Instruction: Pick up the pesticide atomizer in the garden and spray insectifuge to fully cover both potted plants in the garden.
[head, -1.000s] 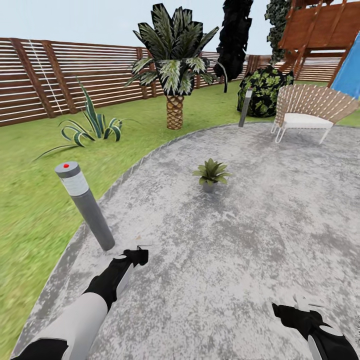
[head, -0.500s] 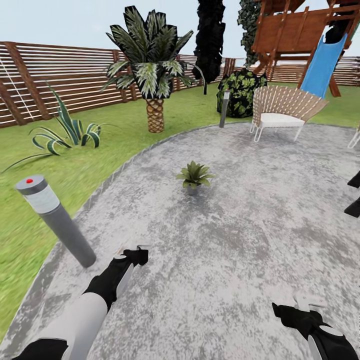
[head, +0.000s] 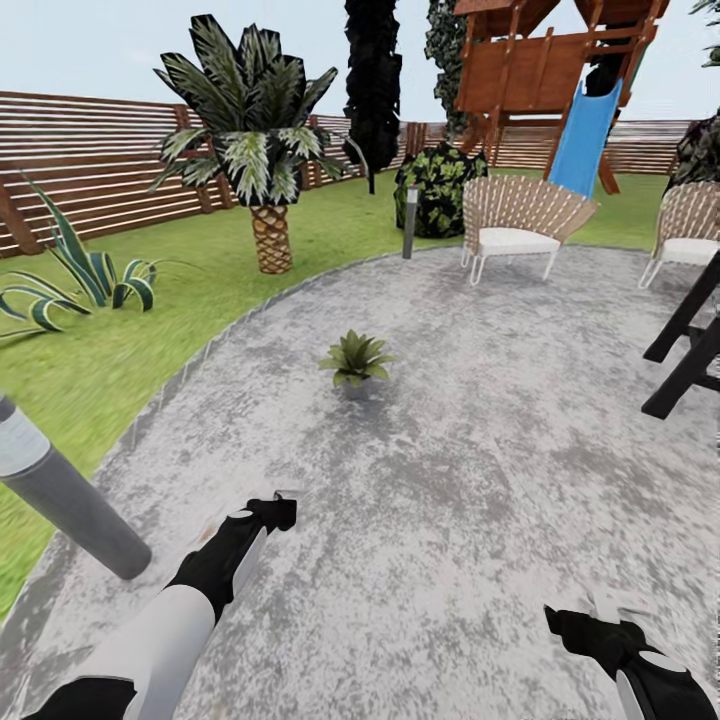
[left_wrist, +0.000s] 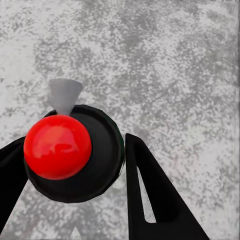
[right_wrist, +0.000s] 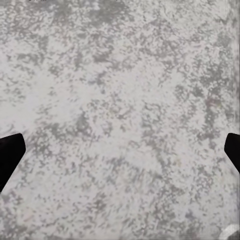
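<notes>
On the patio, left end effector (left_wrist: 75, 165) grips the pesticide atomizer (left_wrist: 72, 152); right end effector (right_wrist: 120, 150) splayed. Spray may fall short of the distant potted plant (head: 354, 362).

Simulated residential back garden. Indicated by: green lawn (head: 330, 225) enclosed by a brown slatted wooden fence (head: 90, 150); a round mottled-grey paved patio (head: 480, 470) set into the grass. Planting is seen along the patio's far and left edges: a palm (head: 250, 130) with scaly trunk, a striped agave clump (head: 70, 280), a leafy bush (head: 438, 188). Grey bollard lamps (head: 60, 495) are placed at the patio rim. Two wicker chairs (head: 515, 225) are placed at the patio's far edge; a wooden play tower with a blue slide (head: 585, 135) is seen behind them.
</notes>
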